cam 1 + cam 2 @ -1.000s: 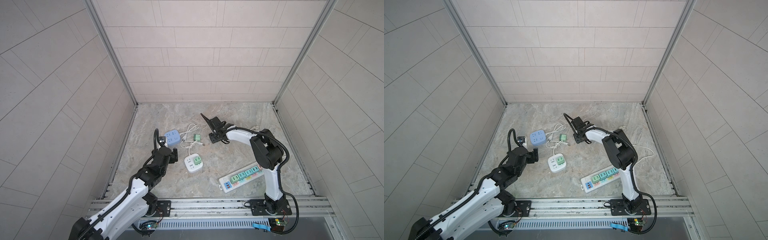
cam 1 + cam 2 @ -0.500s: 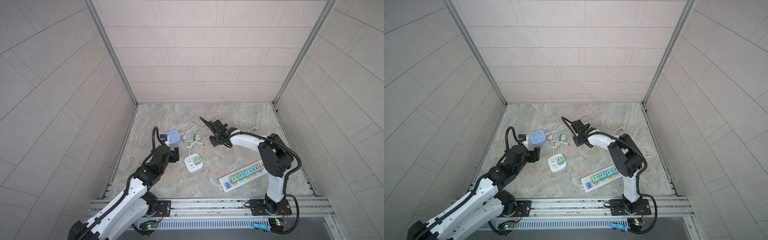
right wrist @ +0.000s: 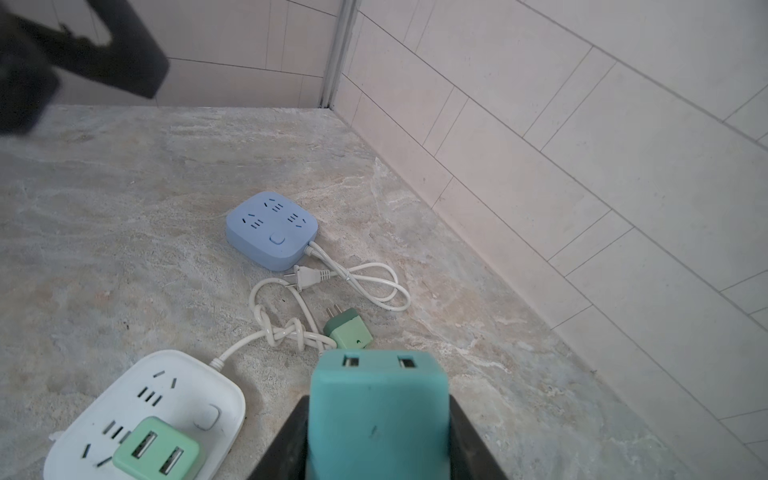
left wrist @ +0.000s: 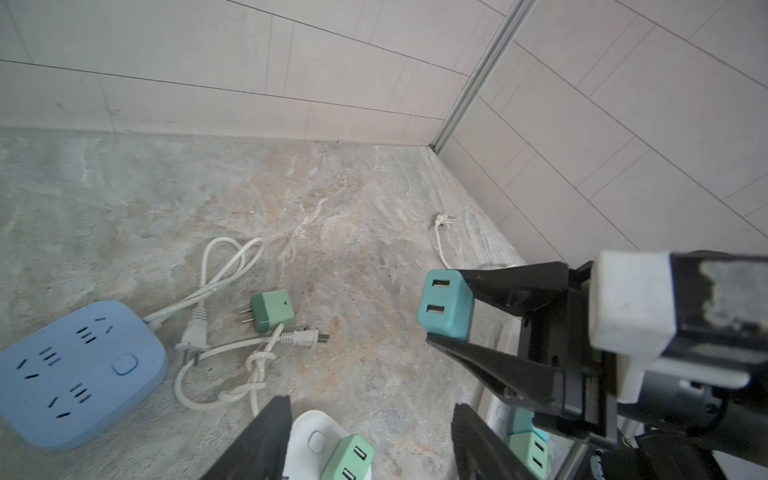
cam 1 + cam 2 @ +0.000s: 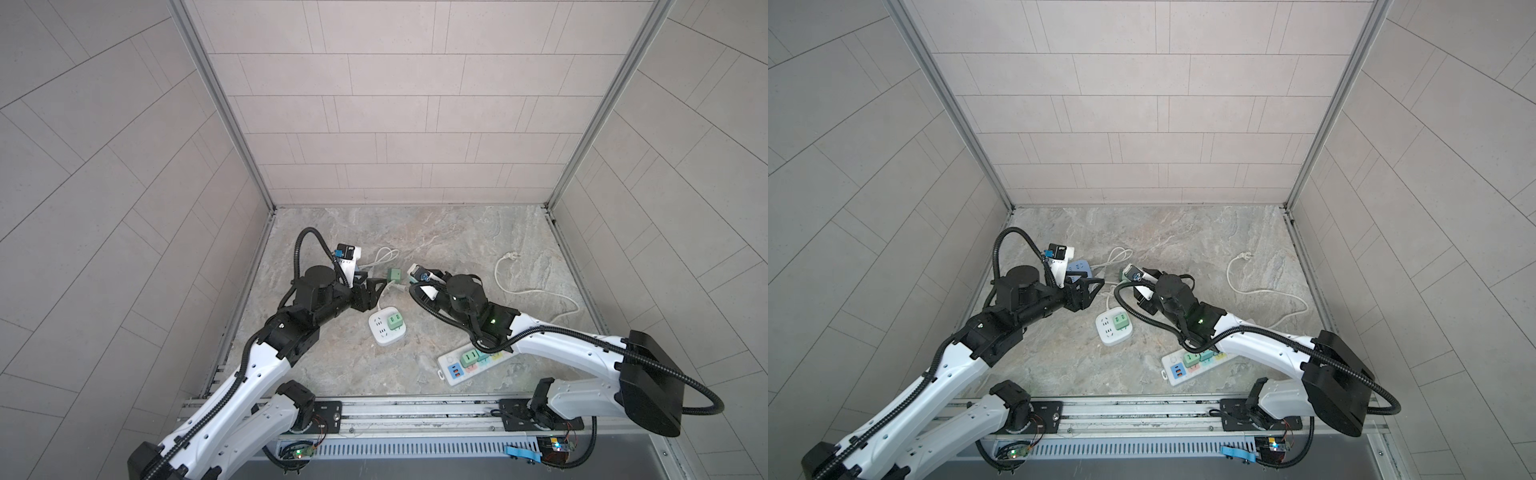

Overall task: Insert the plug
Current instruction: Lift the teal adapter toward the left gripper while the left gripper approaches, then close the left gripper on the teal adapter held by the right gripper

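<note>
My right gripper (image 3: 376,419) is shut on a teal two-port plug (image 4: 445,307) and holds it above the floor, past the white socket cube (image 3: 137,399). That cube (image 5: 380,332) has a light green plug (image 5: 395,322) in it. The blue socket cube (image 3: 272,226) lies farther off with all its sockets free. My left gripper (image 4: 372,405) is open with nothing between its fingers. It hovers over the far edge of the white cube and faces the held plug. In both top views the two grippers are close together near the middle; the left gripper (image 5: 1094,289) shows, but the right jaws are hidden under the wrist.
A loose green plug (image 4: 272,311) lies on its side among the knotted white cords (image 4: 257,370). A long power strip (image 5: 469,361) with several plugs lies near the front right. Another white cord (image 5: 536,291) trails at the right. Tiled walls enclose the floor.
The right arm has drawn back towards the front with the plug in its jaws. The left gripper has moved towards the middle and its jaws have narrowed.
</note>
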Robot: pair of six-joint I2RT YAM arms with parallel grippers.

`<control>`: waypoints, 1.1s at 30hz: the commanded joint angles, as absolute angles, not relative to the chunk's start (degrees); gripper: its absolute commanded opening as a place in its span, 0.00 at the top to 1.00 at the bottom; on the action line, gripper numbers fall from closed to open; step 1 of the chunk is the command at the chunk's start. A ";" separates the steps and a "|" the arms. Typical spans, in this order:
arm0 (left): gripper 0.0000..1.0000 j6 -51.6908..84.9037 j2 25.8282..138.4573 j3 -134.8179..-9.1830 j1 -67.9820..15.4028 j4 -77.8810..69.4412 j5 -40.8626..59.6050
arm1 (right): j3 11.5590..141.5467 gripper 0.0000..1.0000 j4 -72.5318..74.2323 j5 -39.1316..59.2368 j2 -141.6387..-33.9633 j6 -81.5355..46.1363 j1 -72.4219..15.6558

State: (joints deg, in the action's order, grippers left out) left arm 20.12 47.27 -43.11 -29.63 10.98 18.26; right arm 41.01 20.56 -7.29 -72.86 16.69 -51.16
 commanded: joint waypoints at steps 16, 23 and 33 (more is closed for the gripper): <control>0.32 20.22 52.44 -46.32 -32.72 8.37 29.62 | 37.48 1.00 34.99 0.89 -68.50 28.05 -54.75; 0.32 20.08 53.02 -47.46 -33.12 8.70 28.76 | 37.53 1.00 34.64 2.64 -68.68 28.66 -55.02; 0.37 19.89 54.92 -48.43 -33.57 8.80 30.01 | 37.35 1.00 34.01 4.99 -69.04 29.40 -55.74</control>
